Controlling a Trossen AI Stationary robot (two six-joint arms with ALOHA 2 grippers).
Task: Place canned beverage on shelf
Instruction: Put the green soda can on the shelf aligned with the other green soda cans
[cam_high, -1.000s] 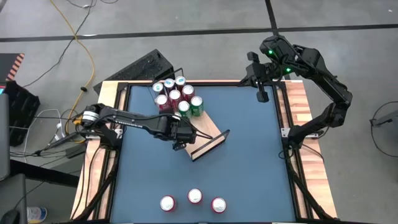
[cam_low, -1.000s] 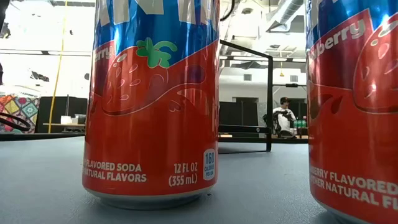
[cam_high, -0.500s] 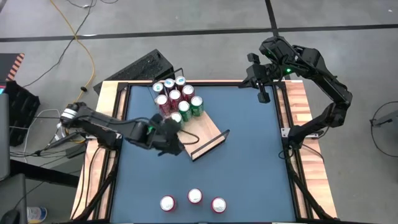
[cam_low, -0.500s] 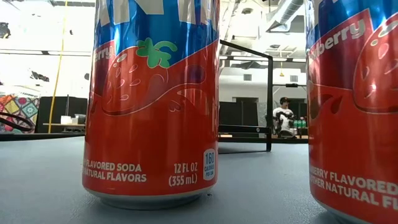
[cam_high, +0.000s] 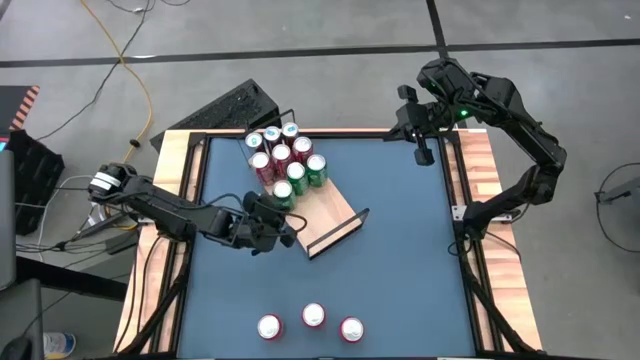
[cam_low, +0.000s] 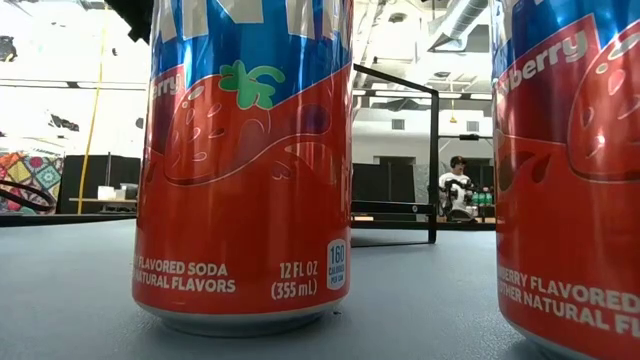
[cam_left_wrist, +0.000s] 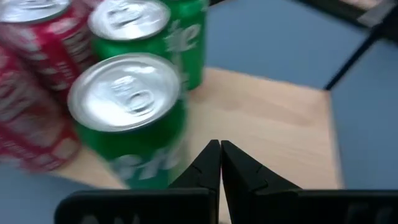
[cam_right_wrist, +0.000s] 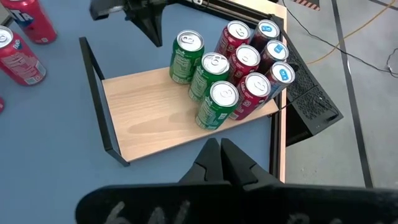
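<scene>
Still at the edge of the shelf (cam_high: 322, 214), left gripper (cam_high: 290, 229) pinched together (empty); next, swing wide toward the red cans (cam_high: 312, 324).

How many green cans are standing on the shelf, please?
3. All stand on the shelf, in a row along the red cans: one green can at one end, one in the middle, one at the other end.

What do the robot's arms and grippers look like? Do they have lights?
Both arms are dark, almost black, built from jointed links. The left arm has a round silver-white joint near its base. The right arm shows small green lights near its wrist. Each gripper, left gripper and right gripper, has two thin, black, pointed fingers.
</scene>
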